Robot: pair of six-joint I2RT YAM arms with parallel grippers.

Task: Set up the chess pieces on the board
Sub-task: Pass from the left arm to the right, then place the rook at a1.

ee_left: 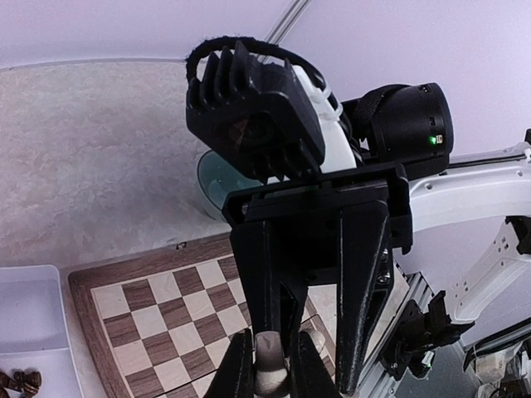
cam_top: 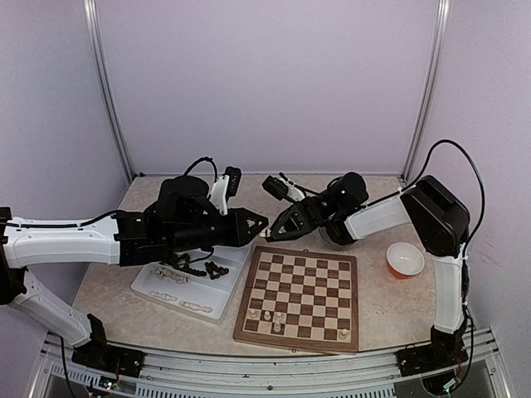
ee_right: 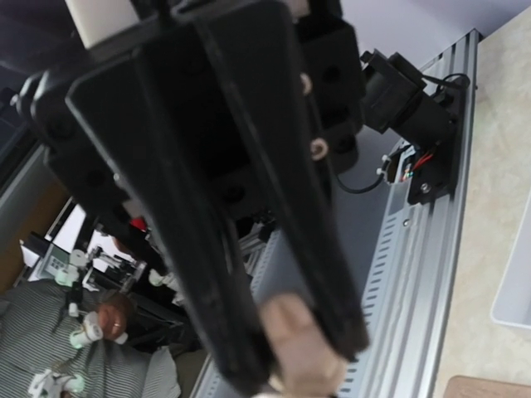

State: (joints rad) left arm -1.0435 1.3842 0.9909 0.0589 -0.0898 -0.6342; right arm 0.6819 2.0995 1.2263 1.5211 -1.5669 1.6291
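setting: pale lilac walls on three sides, a beige mottled tabletop point(cam_top: 377, 298), and an aluminium rail point(cam_top: 249, 365) along the near edge. item: board point(cam_top: 311, 278), tan and dark brown checks with a brown rim, lying flat right of centre, close to the front edge. it carries five cream pieces point(cam_top: 267, 316) standing upright, four grouped toward the near-left corner and one at the near-right corner. item: white divided tray point(cam_top: 143, 288), just beside the board's left rim. it holds dark pieces point(cam_top: 217, 267) in its far part and loose cream pieces point(cam_top: 170, 275) lying nearer the front. item: orange bowl point(cam_top: 403, 270) with a white inside, on the tabletop right of the board and apart from it. item: round glassy dish point(ee_left: 214, 178), beyond the board's far edge, partly hidden by the right arm. item: left gripper point(cam_top: 264, 222), reaching in from the left, raised near the board's far-left corner. its fingers point(ee_left: 235, 369) are pressed onto a cream chess piece point(ee_left: 270, 375), pinching it in the air clear of the squares. item: right gripper point(cam_top: 272, 235), reaching in from the right, tip to tip with the left one. in the left wrist view its fingers point(ee_left: 361, 290) stand apart with a gap between them, their ends just beside the held piece; whether they touch it cannot be told.
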